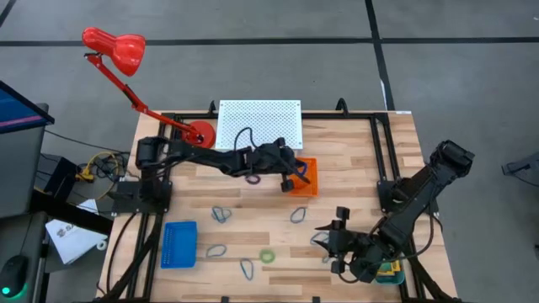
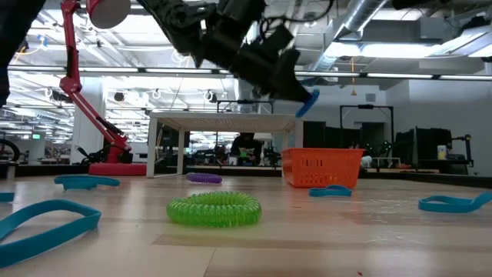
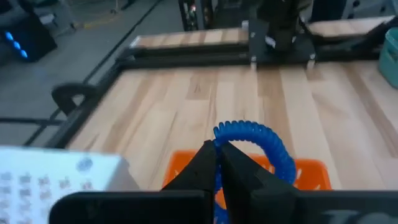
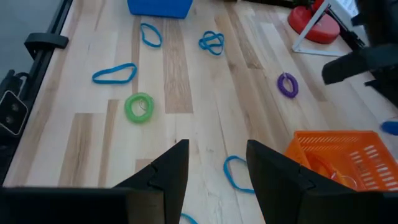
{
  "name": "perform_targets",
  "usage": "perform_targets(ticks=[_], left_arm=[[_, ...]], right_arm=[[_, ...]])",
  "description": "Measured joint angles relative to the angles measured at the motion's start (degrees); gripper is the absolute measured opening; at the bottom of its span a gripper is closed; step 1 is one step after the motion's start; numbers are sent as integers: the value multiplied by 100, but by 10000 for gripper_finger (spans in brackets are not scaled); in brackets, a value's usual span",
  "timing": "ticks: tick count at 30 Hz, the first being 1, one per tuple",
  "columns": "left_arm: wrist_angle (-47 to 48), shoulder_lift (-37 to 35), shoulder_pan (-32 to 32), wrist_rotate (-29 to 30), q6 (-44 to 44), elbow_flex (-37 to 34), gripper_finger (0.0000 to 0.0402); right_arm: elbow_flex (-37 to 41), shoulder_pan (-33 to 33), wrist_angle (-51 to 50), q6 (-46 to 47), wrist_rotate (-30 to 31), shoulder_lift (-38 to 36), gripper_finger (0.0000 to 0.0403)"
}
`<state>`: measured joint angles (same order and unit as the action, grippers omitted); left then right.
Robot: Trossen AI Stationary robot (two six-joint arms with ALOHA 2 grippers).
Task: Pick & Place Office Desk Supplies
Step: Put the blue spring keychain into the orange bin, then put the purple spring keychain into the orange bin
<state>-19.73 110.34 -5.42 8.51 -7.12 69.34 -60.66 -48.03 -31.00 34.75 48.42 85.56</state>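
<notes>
- Left gripper [image 3: 217,163] pinches blue coiled rubber ring [image 3: 264,140], held above orange mesh plastic tray [image 1: 305,178].
- Centre over tray, lower, then release w/o flicking.
- Right gripper [image 4: 216,165] waits near table's front edge, fingers apart, empty.

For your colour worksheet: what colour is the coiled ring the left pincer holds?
Blue coiled ring, clearest in the left wrist view.

Two dark, cable-strung jointed arms
</notes>
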Motion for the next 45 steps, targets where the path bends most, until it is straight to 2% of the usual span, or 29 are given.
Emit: perform_targets(ticks=[7, 14, 17, 26, 31, 34, 38, 42, 45], left_arm=[[-140, 354, -74, -61, 314, 15, 3], [-211, 361, -64, -65, 447, 15, 18], [-330, 364, -64, -87, 603, 15, 45], [-316, 329, -62, 0, 740, 13, 161], [-243, 212, -66, 4, 605, 13, 191], [519, -125, -79, 219, 594, -1, 192], [2232, -772, -79, 971, 791, 7, 183], [3781, -1307, -82, 1062, 1324, 7, 179], [4730, -1442, -77, 1058, 1654, 4, 184]], right_arm=[[0, 4, -49, 39, 9, 0, 157], [0, 9, -216, 39, 11, 0, 157], [0, 9, -299, 39, 11, 0, 157], [0, -2, -655, 275, 121, 0, 157], [0, -2, -671, 278, 125, 0, 157], [0, -43, -679, 290, 143, 0, 157], [2, -116, -740, 432, 167, 0, 157], [2, -152, -750, 432, 237, 0, 157], [2, -153, -757, 434, 240, 0, 157]])
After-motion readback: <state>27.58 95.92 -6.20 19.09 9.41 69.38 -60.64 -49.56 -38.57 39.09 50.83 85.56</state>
